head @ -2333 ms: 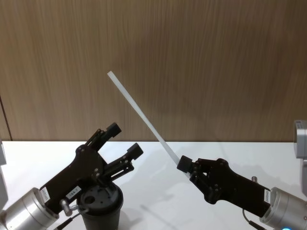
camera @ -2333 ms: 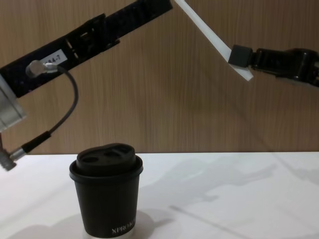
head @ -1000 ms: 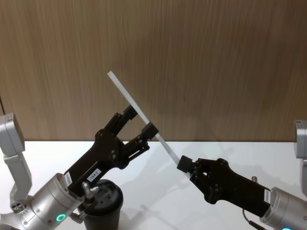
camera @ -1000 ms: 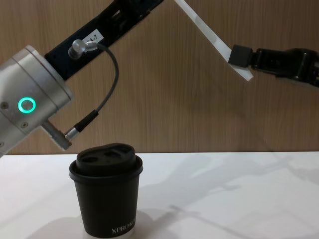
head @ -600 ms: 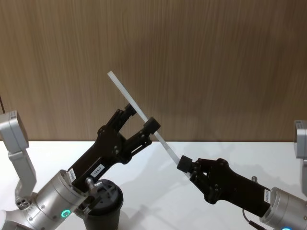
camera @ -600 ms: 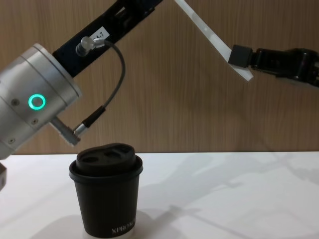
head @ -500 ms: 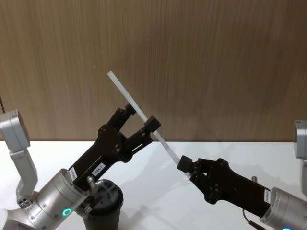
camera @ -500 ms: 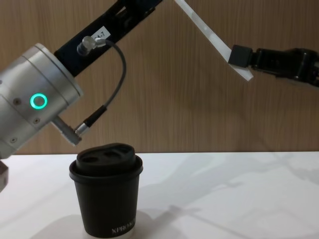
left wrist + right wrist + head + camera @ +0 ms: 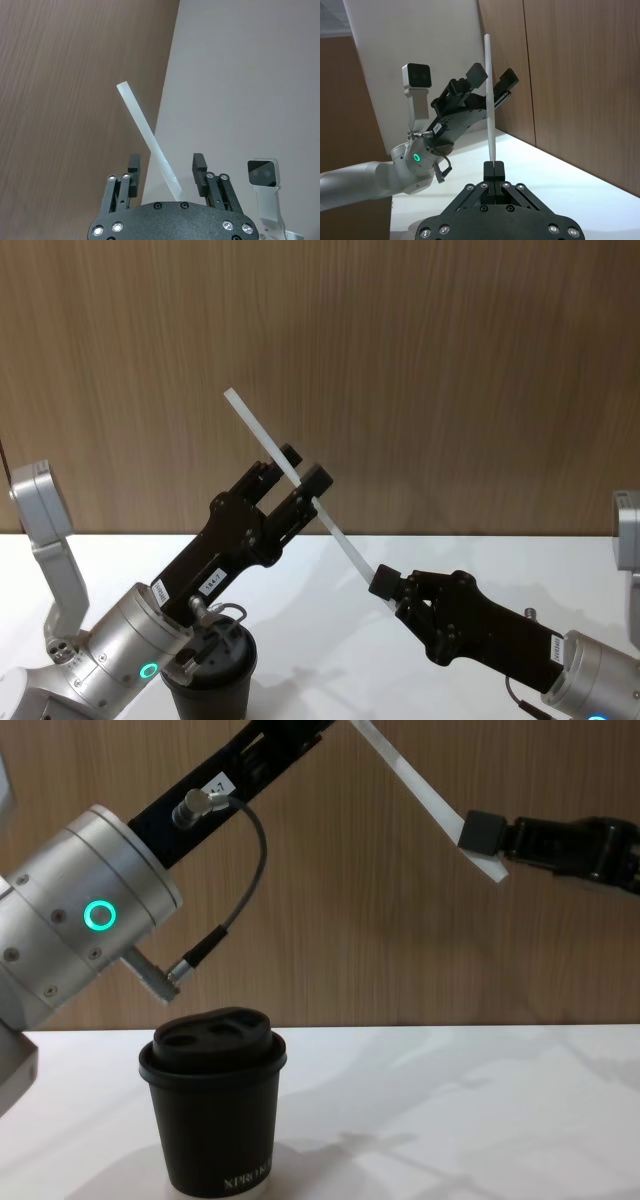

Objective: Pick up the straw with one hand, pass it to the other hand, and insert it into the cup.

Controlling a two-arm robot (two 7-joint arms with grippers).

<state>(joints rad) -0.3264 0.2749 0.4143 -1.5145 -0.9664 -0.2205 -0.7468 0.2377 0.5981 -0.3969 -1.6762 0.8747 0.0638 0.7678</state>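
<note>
The white straw [image 9: 285, 465] slants up and to the left in the air above the table. My right gripper [image 9: 385, 587] is shut on its lower end, and in the right wrist view the closed fingertips [image 9: 493, 169] pinch the straw [image 9: 489, 100]. My left gripper [image 9: 303, 468] is open, with one finger on each side of the straw's middle. In the left wrist view the straw [image 9: 145, 137] runs between the left gripper's [image 9: 166, 167] spread fingers without touching either one. The black lidded cup [image 9: 213, 1110] stands upright on the table below my left arm.
A wood-panelled wall [image 9: 450, 370] stands close behind the white table [image 9: 330, 640]. My left arm's silver wrist with its green ring [image 9: 98, 915] hangs above and left of the cup. To the right of the cup the table is bare [image 9: 450, 1120].
My left gripper has risen from beside the cup to the straw's middle, and its fingers now straddle the straw with a narrower gap. The right gripper and straw have not moved.
</note>
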